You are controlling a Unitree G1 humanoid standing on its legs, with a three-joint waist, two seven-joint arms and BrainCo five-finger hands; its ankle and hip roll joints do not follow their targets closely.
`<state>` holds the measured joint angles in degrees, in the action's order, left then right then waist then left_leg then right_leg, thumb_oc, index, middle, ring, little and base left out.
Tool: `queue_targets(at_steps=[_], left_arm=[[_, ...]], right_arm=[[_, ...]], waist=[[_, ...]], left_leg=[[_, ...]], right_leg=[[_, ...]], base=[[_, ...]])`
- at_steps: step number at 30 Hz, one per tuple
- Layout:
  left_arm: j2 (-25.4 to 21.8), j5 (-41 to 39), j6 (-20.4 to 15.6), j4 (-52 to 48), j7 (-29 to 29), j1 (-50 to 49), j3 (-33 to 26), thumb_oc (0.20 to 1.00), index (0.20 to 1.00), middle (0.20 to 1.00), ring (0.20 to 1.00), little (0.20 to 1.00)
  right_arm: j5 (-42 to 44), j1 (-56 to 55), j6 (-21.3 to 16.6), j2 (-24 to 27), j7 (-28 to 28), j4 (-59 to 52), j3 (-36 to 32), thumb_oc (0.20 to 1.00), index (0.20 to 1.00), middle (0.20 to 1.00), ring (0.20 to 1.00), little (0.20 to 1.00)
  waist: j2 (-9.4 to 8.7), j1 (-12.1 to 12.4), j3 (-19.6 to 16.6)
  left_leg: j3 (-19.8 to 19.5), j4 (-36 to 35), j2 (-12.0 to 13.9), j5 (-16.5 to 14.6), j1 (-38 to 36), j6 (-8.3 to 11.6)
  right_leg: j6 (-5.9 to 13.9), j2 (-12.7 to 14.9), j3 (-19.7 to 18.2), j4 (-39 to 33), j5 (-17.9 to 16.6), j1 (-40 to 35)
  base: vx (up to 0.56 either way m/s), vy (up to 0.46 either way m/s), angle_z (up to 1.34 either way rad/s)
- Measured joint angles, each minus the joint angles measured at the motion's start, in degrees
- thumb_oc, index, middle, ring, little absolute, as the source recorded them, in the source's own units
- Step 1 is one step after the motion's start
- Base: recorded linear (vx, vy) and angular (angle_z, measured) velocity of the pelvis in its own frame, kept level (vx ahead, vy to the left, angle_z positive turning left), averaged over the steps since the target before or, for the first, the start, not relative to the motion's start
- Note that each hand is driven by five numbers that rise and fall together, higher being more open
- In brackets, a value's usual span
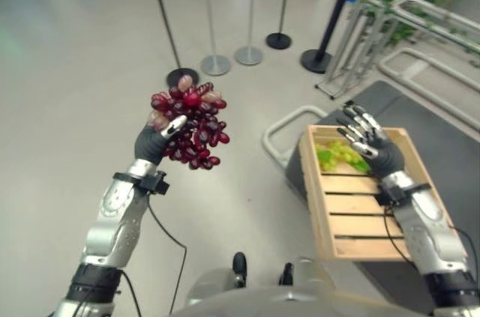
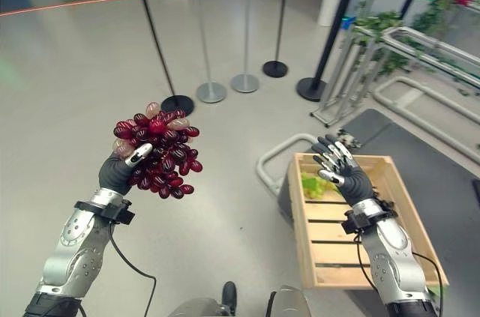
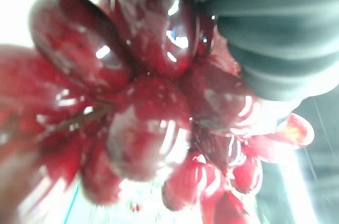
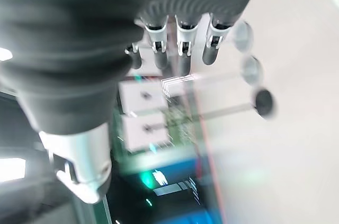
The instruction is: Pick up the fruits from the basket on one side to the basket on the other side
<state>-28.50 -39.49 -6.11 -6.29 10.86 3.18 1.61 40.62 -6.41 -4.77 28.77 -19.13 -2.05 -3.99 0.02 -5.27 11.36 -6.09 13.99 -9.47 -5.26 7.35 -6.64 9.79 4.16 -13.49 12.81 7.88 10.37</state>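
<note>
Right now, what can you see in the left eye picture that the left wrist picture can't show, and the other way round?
Left eye view alone: the wooden crate with green grapes inside, the right hand open above it, and the stands on the floor. Left wrist view alone: a very close look at single shiny grapes and a thin stem between them. Both share the bunch of red grapes held up by the left hand.

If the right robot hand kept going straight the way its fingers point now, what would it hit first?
Probably nothing close. The right robot hand is open above the far end of the wooden crate, fingers aimed up and away over the green grapes. That line seems to clear the crate; depth is uncertain.
</note>
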Motion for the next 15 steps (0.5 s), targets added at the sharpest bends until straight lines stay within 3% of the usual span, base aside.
queue_targets(at_steps=[1, 2, 4, 7, 8, 10, 15], left_arm=[[0.27, 0.14, -0.23, 0.58, -0.03, 0.16, -0.26, 0.2, 0.2, 0.2, 0.2, 0.2], [1.28, 0.53, -0.68, 0.66, -0.27, -1.2, -0.5, 0.2, 0.2, 0.2, 0.2, 0.2], [2.85, 0.54, -1.53, 0.6, -0.73, -3.68, -0.87, 0.2, 0.2, 0.2, 0.2, 0.2], [2.58, 0.51, -1.68, 0.55, -1.34, -6.28, -1.5, 0.2, 0.2, 0.2, 0.2, 0.2], [2.63, 0.53, -1.69, 0.7, -1.57, -6.85, -1.74, 0.2, 0.2, 0.2, 0.2, 0.2], [2.85, 0.52, -1.91, 0.58, -1.91, -6.75, -1.81, 0.2, 0.2, 0.2, 0.2, 0.2], [3.75, 0.51, -2.25, -0.44, -3.71, -6.2, -3.22, 0.2, 0.2, 0.2, 0.2, 0.2]], right_arm=[[-0.13, 0.44, 0.15, -0.5, 0.34, 0.71, 0.08, 1.0, 1.0, 1.0, 1.0, 1.0], [-0.16, -0.03, 0.08, -0.9, 0.75, 0.99, 0.08, 1.0, 1.0, 1.0, 1.0, 1.0], [-0.13, -0.08, -0.11, -1.85, 1.33, 1.63, -0.32, 1.0, 1.0, 1.0, 1.0, 1.0], [0.05, 0.26, -0.33, -1.89, 1.61, 2.64, -1.23, 1.0, 1.0, 1.0, 1.0, 1.0], [0.42, 0.6, -0.63, -2.04, 1.88, 2.77, -1.86, 1.0, 1.0, 1.0, 1.0, 1.0], [0.66, 0.69, -1.2, -2.22, 2.2, 2.99, -2.84, 1.0, 1.0, 1.0, 1.0, 1.0], [1.24, 2.58, -1.77, -2.71, 3.03, 4.73, -4.18, 1.0, 1.0, 1.0, 1.0, 1.0]], waist=[[-0.76, 0.32, 0.4], [-0.35, 1.11, -0.13], [-0.22, 2.75, -1.31], [-0.95, 3.74, -1.97], [-1.12, 4.74, -2.34], [-1.54, 4.42, -2.93], [-1.79, 4.57, -3.26]], left_leg=[[-0.34, 0.04, -1.13, 0.54, -0.86, 0.86], [-1.04, -1.35, -1.2, 1.23, -1.91, 1.13], [-3.44, -3.93, -0.28, 2.24, -3.09, 2.09], [-6.57, -7.65, 1.59, 3.76, -5.26, 3.84], [-8.65, -9.34, 2.43, 4.85, -6.4, 4.54], [-10.47, -10.68, 3.16, 5.34, -6.87, 5.46], [-10.58, -13.35, 6.03, 6.5, -7.09, 7.51]], right_leg=[[-1.0, 0.21, -0.87, 1.88, -1.48, 0.07], [-3.32, -0.53, -0.15, 1.87, -3.58, -0.91], [-5.02, -0.72, 5.04, -0.6, -5.42, -2.27], [-6.86, -1.44, 8.86, -6.13, -7.6, -6.05], [-7.59, -2.32, 9.86, -7.58, -7.4, -7.97], [-8.49, -2.51, 11.58, -9.12, -7.42, -9.28], [-10.57, -4.39, 15.73, -12.62, -7.81, -12.04]], base=[[0.11, -0.312, 1.57], [0.12, -0.331, 0.74], [0.09, -0.304, 0.62], [0.03, -0.268, 0.7], [-0.01, -0.153, 0.63], [0.0, -0.143, 0.77], [0.01, -0.096, 0.48]])
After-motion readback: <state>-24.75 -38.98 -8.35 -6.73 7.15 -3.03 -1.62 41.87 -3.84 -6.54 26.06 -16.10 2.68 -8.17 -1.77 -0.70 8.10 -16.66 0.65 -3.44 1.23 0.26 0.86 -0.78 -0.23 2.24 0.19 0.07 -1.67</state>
